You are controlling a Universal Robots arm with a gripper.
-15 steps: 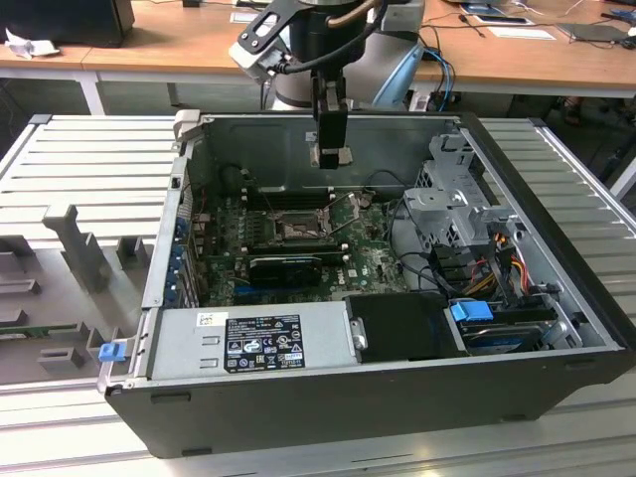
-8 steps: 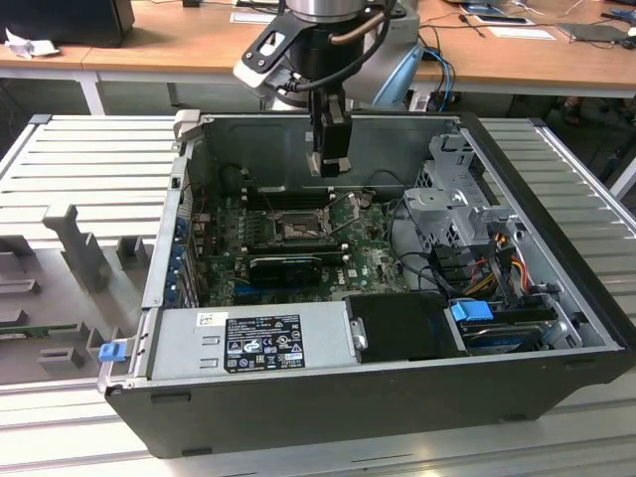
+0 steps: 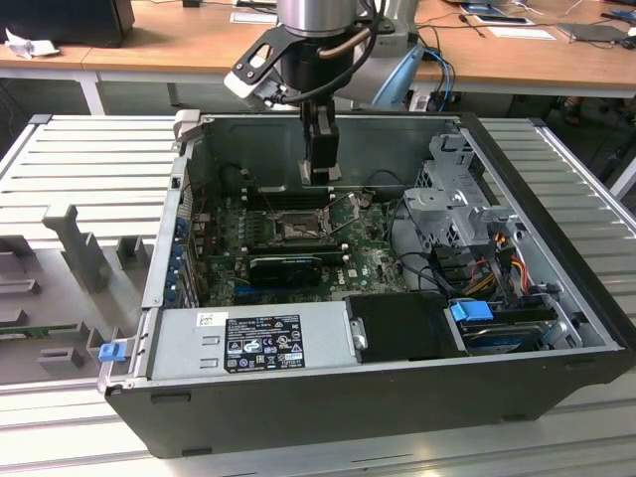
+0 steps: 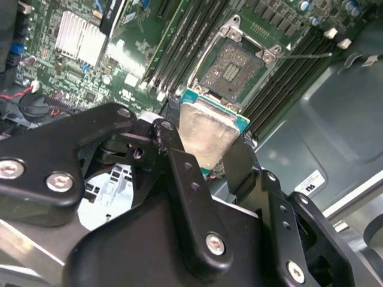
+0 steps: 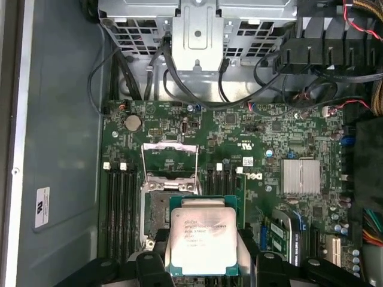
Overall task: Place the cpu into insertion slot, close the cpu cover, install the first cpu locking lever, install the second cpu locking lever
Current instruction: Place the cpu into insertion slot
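Our pincer [image 3: 320,175], upper middle of the exterior view, grips the cpu [image 5: 203,239] by its edges above the insertion slot [image 4: 233,64]; we judge it light, stiff, fragile underneath.

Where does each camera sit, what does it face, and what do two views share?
Exterior view: off the arm, looking down into the computer case; arm and gripper show.
First wrist view: at the wrist, facing the insertion slot; fingers show.
Second wrist view: at the wrist, slanting along the gripper.
Both wrist views share the gripped cpu.
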